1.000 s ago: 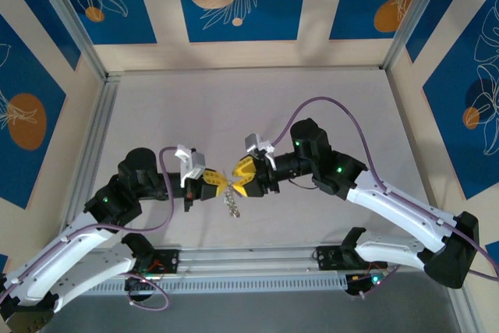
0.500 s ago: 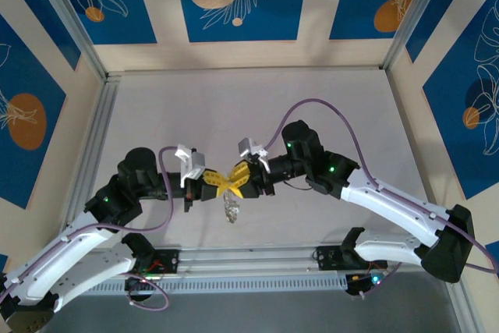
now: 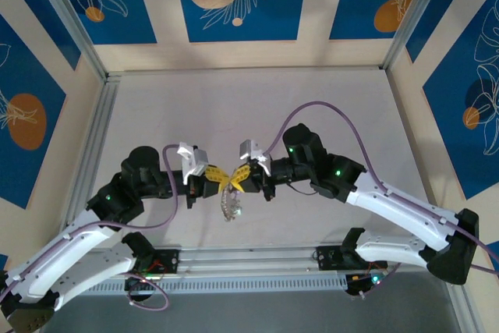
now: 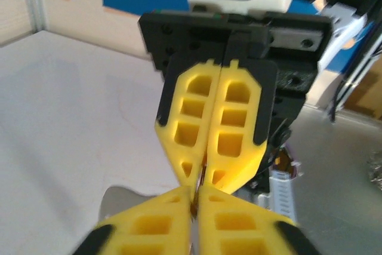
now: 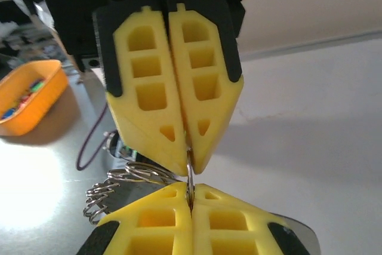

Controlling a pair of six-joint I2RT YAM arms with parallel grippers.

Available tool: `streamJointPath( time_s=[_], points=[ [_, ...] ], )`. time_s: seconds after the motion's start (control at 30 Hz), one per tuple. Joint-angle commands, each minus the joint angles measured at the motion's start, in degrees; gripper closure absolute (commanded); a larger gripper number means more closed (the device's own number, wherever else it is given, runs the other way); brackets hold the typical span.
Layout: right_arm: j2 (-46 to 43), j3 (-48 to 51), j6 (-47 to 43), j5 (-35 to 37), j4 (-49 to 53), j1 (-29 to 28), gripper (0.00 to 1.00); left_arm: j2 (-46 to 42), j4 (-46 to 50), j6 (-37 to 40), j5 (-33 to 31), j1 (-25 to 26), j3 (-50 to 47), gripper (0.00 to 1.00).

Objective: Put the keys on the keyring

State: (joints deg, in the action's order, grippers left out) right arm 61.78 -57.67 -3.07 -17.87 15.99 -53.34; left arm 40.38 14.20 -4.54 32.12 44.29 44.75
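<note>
Left end effector (image 3: 223, 180): fingers pressed together, pinching the thin wire of the keyring (image 5: 190, 174) at their tips.
Right end effector (image 3: 235, 180): clamped on the keyring from the opposite side, tip to tip with the left.
Keyring: held between both, raised off the tabletop (image 3: 312, 99).
Keys (image 3: 231, 207): pale silvery cluster hanging just below the keyring.

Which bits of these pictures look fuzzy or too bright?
Left wrist view: the yellow-fingered left gripper at the bottom edge is fuzzy. Right wrist view: white glare washes out the grey surface at lower left, the orange bowl is blurry, yet the thin silver keyring looks sharp. Top view: crisp, evenly lit.
</note>
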Motion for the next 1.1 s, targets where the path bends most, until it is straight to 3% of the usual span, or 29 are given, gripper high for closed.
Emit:
streamJointPath(
  time_s=[0.0, 0.1, 0.2, 0.6, 0.87, 1.07],
  points=[
    [2.1, -6.7, -3.7, 14.9, 10.4, -0.5, 1.0, -0.3, 10.1, 4.0, -2.9, 0.6, 4.4, 0.73],
    [5.3, -10.5, -5.4, 19.4, 16.0, -2.7, 1.0, -0.1, 15.2, 6.3, -5.6, 1.1, 6.5, 0.62],
    [7.6, -13.4, -6.1, 16.8, 20.5, -3.6, 1.0, 0.8, 17.7, 8.0, -5.5, 1.2, 8.1, 0.61],
    [6.5, -16.5, -8.3, 1.6, 24.0, -4.2, 1.0, 3.1, 15.5, 8.2, -0.5, 1.3, 8.7, 0.65],
    [7.5, -18.2, -9.5, -2.9, 24.2, -4.2, 1.0, 5.0, 14.5, 7.7, 3.2, 2.5, 10.2, 0.65],
    [8.2, -18.4, -10.0, -5.0, 24.1, -4.4, 1.0, 6.3, 14.2, 8.0, 3.6, 2.9, 10.4, 0.73]
  ],
)
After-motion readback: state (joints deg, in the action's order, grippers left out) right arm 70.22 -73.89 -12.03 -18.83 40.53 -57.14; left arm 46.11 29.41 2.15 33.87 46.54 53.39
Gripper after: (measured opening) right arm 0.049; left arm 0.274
